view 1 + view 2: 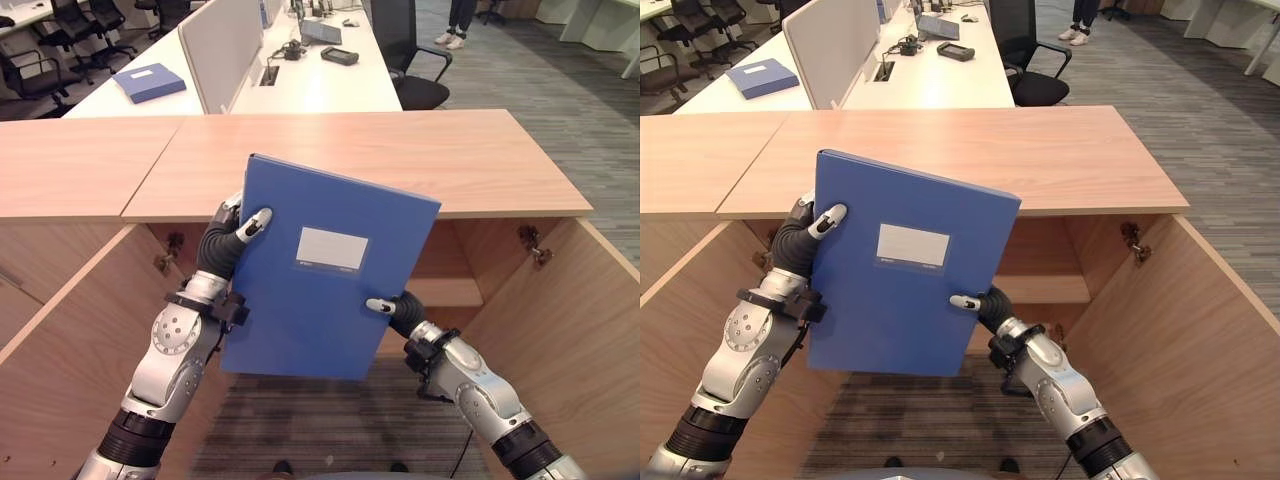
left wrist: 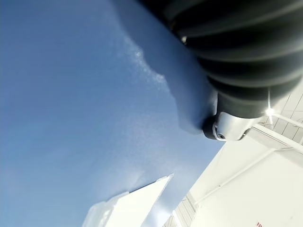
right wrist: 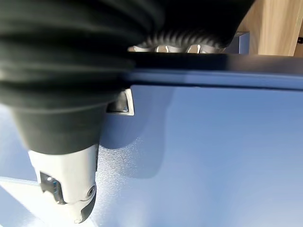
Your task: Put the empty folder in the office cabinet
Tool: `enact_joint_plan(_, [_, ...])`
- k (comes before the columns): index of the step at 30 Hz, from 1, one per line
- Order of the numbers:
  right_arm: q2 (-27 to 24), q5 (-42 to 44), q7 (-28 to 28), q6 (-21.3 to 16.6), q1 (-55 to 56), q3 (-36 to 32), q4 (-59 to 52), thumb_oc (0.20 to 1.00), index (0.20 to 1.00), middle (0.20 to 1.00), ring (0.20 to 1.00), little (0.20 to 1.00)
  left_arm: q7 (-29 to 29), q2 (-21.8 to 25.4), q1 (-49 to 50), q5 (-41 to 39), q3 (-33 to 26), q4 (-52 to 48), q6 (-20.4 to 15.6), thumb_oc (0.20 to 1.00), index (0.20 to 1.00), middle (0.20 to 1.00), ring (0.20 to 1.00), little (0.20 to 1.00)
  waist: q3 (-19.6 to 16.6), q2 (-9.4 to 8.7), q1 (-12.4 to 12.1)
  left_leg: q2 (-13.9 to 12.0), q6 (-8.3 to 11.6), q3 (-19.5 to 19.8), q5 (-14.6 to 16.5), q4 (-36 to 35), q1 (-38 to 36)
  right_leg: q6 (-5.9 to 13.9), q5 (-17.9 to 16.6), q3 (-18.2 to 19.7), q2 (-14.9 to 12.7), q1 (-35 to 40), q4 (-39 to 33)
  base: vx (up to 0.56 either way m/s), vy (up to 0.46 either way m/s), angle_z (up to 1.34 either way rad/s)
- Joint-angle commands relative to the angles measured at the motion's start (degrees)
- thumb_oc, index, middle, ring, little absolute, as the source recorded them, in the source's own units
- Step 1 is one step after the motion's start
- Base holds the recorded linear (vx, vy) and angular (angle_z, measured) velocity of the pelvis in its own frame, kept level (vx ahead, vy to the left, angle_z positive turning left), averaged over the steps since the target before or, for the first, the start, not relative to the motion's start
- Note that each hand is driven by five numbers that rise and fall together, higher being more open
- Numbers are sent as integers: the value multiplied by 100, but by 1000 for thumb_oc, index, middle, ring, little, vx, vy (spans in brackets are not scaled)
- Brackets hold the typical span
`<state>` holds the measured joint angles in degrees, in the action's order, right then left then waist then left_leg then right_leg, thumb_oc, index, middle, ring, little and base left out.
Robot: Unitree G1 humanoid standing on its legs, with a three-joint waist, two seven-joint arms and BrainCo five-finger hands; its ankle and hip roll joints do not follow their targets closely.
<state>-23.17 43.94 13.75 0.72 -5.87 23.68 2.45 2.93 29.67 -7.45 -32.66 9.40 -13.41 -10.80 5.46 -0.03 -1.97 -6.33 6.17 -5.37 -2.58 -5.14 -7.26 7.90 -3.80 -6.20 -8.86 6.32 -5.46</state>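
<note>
A blue box folder [image 1: 320, 275] with a white label hangs tilted in front of the open wooden cabinet [image 1: 360, 165]. My left hand [image 1: 228, 240] grips its upper left edge, thumb across the front cover. My right hand [image 1: 400, 312] is open around its right edge lower down, thumb on the front. Both wrist views look closely along the folder's blue cover [image 2: 85, 109], with the right thumb [image 3: 66, 184] held open over it. The folder stands above the cabinet's opening, between its two open doors.
The cabinet doors swing out at the left [image 1: 70, 340] and right [image 1: 570, 320], with a shelf [image 1: 440, 292] inside. Beyond stands a white desk [image 1: 300, 85] with a divider, another blue folder [image 1: 148, 82], office chairs [image 1: 410, 60], and a person's feet [image 1: 452, 40] far back.
</note>
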Motion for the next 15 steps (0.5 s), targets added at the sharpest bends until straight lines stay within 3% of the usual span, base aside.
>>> enact_joint_plan(1, [417,263,245,-80,-727,374,-181,1000,1000,1000,1000,1000,120,-26,-1035,-160,312,24,-262,200,200,200,200,200,62,-120,86,66,34,165,542,14,-152,122,555,-154,23,358,51,0,0,0])
enact_joint_plan(4, [443,267,269,-65,-721,428,-207,1000,1000,1000,1000,1000,127,-56,-1116,-174,344,16,-271,200,200,200,200,200,63,-120,95,71,32,167,544,14,-156,124,554,-153,22,355,55,0,0,0])
enact_joint_plan(5, [468,284,279,-65,-739,462,-216,787,787,787,787,787,129,-84,-1118,-182,358,16,-276,200,200,200,200,200,61,-122,93,75,29,173,546,14,-153,122,555,-148,22,354,55,0,0,0])
enact_joint_plan(6, [486,294,280,-61,-750,472,-220,200,200,200,200,200,132,-95,-1115,-173,368,7,-273,200,200,200,200,200,59,-125,92,74,29,172,547,14,-154,122,554,-146,18,355,55,0,0,0])
enact_joint_plan(15, [486,303,293,-93,-781,466,-346,200,200,200,200,200,143,-158,-1057,-232,363,1,-256,200,200,200,200,200,52,-127,88,68,21,191,550,14,-163,115,567,-146,19,373,64,0,0,0])
